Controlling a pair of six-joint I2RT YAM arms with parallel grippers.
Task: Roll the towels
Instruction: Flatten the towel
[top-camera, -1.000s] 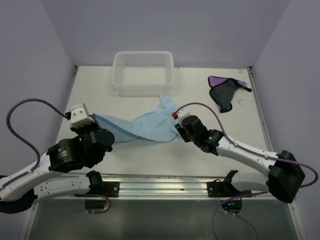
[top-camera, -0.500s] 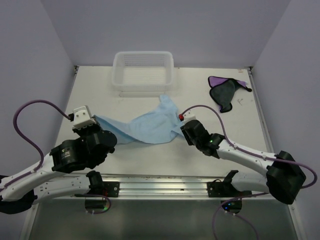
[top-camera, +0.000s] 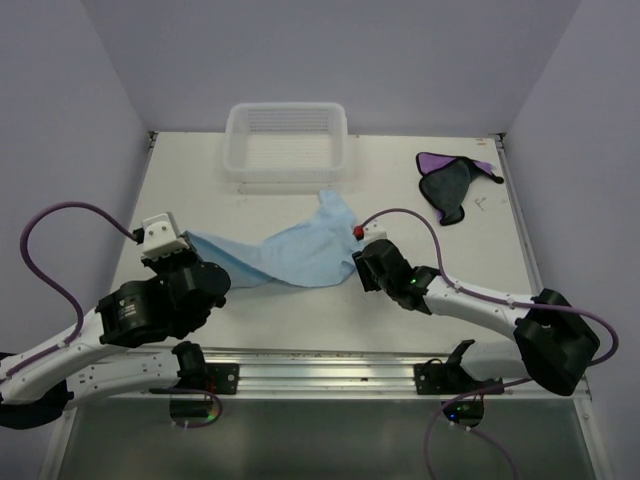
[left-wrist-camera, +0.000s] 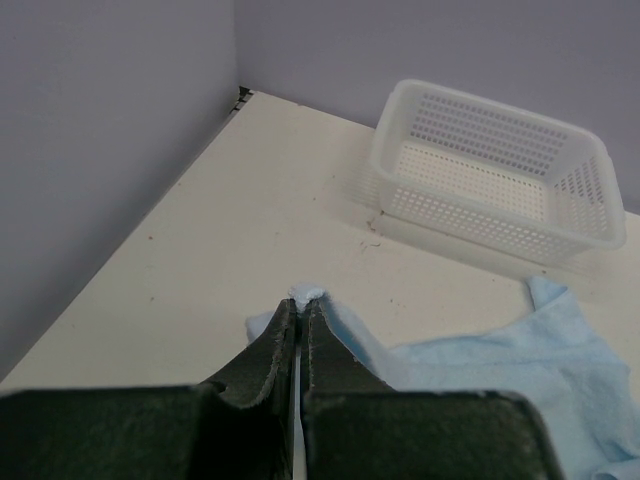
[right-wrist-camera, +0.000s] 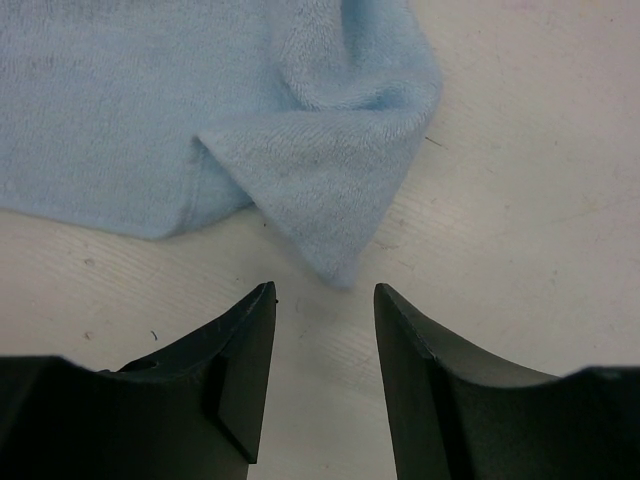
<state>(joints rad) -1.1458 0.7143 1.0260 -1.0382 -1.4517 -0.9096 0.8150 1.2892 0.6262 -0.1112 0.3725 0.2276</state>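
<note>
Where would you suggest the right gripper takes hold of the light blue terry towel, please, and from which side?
I would grip the pointed corner of the light blue terry towel, just ahead of the right gripper. Approach from the near side, low and level. The tip is a folded flap pointing straight into the open jaws, and the left gripper holds the opposite corner.

desk (top-camera: 400, 185): carrying three things
white basket (top-camera: 285, 172): sitting far centre
light blue towel (top-camera: 300, 255): lying mid-desk
purple towel (top-camera: 450, 182): lying far right

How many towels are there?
2: the light blue towel lies spread in front of the basket; the purple towel is bunched at the far right. None appears hidden.
</note>
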